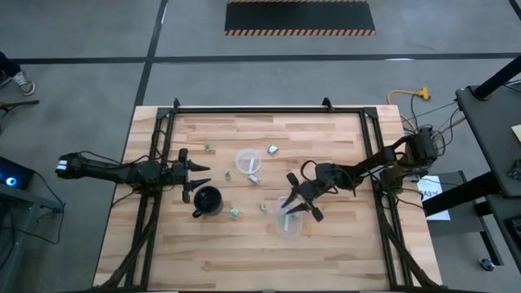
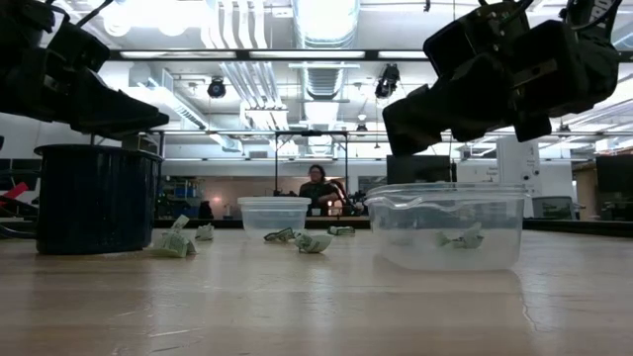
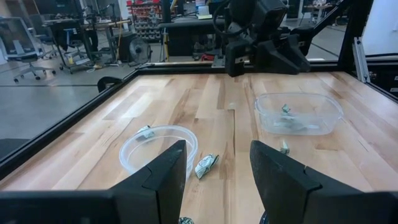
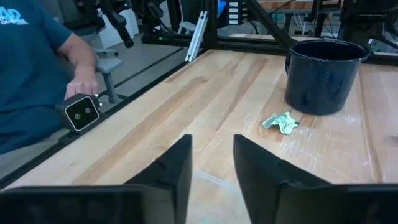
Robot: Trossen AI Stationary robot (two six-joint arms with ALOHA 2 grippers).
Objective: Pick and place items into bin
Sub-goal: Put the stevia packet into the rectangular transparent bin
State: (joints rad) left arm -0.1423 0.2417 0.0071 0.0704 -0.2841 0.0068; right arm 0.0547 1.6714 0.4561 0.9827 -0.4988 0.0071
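Fingers on the left gripper stand parted at centre left of the high view, holding nothing, just above the mug. One green item lies right of the mug, another farther right. At mid frame sits a round tub with an item at its lower edge; two more lie higher up. Right of centre, the right gripper hangs over the clear bin, fingers slightly apart and empty; an item rests inside. A person's hand shows at the table edge.
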